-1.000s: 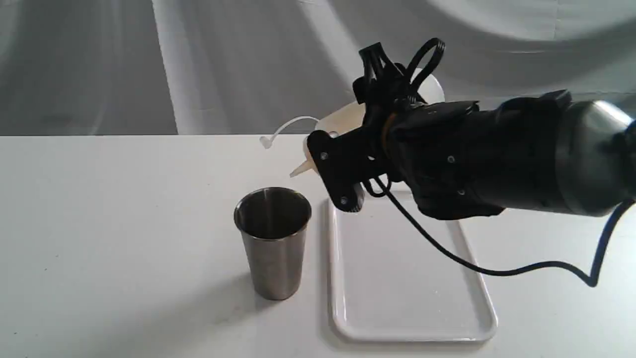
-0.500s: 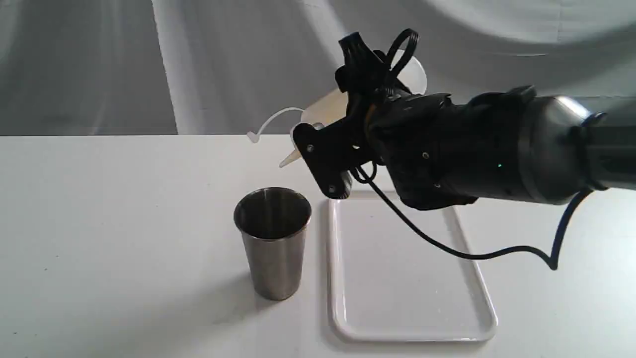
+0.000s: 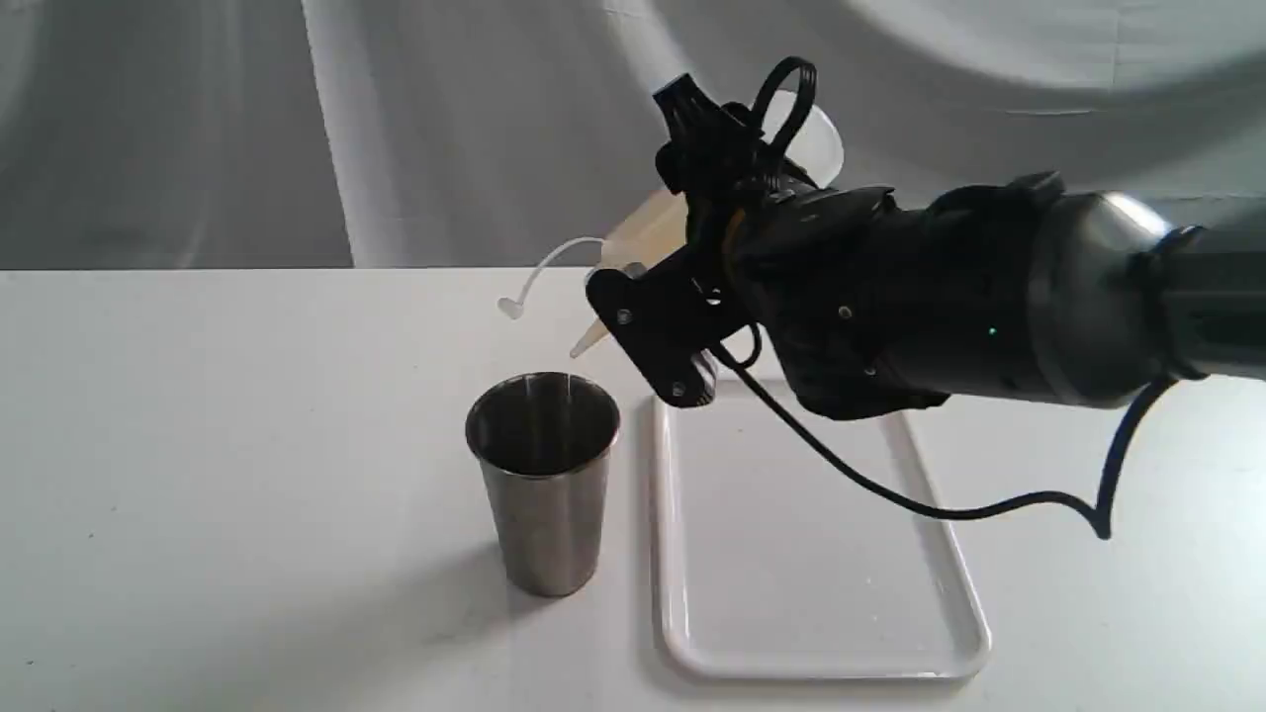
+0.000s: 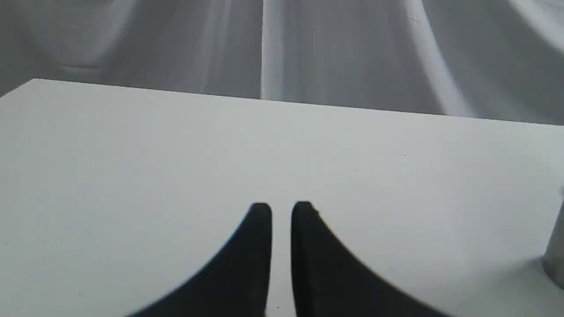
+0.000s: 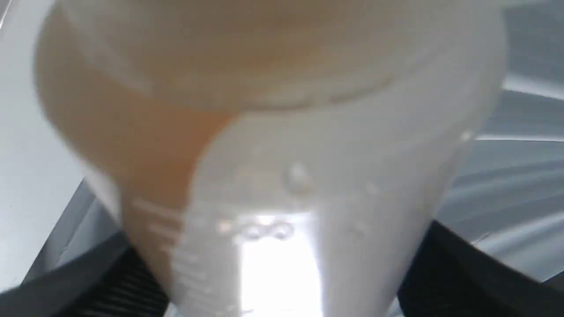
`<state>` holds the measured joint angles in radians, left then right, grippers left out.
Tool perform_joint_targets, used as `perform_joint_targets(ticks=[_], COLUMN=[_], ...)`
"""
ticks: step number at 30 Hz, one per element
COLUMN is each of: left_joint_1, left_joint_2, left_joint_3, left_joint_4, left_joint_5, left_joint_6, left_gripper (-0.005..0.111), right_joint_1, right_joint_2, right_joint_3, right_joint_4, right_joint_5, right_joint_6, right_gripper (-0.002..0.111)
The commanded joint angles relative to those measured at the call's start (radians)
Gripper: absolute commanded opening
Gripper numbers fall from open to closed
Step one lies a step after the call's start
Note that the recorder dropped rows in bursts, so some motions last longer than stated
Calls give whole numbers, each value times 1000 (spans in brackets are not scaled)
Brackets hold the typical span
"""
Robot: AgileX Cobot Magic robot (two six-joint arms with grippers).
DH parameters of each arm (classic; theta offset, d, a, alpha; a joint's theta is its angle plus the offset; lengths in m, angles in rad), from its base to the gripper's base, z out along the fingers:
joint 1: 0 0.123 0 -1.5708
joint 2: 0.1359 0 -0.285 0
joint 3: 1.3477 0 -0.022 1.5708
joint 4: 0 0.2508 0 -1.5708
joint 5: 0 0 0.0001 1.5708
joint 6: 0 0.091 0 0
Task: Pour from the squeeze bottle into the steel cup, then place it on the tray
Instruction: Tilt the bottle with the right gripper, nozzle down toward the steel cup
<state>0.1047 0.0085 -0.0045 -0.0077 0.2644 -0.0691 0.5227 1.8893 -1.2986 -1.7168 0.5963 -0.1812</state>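
The squeeze bottle (image 3: 645,229) is tipped over in the air, and its cone nozzle (image 3: 586,342) points down-left, just above and behind the rim of the steel cup (image 3: 542,475). My right gripper (image 3: 641,297) is shut on the bottle's body. The cap strap (image 3: 539,277) dangles off to the left. A thin stream falls into the cup. In the right wrist view the bottle (image 5: 282,154) fills the picture, its amber liquid (image 5: 132,132) pooled to one side. The white tray (image 3: 791,574) lies to the right of the cup with nothing on it. My left gripper (image 4: 281,211) hovers shut over bare table.
The black cable (image 3: 890,494) of the right arm hangs in a loop over the tray. A grey cloth backdrop (image 3: 297,129) rises behind the white table (image 3: 198,445). The cup's edge (image 4: 556,246) shows at the side of the left wrist view.
The right arm has shifted left and slightly up with the bottle. The bottle has then tipped steeper, bringing the nozzle down toward the cup's rim. Cup and tray have not moved.
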Motion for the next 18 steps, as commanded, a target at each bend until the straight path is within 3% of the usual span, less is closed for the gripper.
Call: perform_joint_targets(ticks=[1, 18], left_joint_1=[-5, -5], left_joint_2=[3, 3], left_joint_3=[4, 4], left_joint_4=[-4, -4], left_joint_5=[1, 1], left_joint_6=[-2, -2], left_gripper=[8, 8], right_joint_1=[4, 4], right_joint_2=[-12, -12], right_joint_3=[-12, -13], right_joint_4=[-28, -28], right_joint_5=[11, 11], right_joint_6=[-10, -50], right_gripper=[0, 0])
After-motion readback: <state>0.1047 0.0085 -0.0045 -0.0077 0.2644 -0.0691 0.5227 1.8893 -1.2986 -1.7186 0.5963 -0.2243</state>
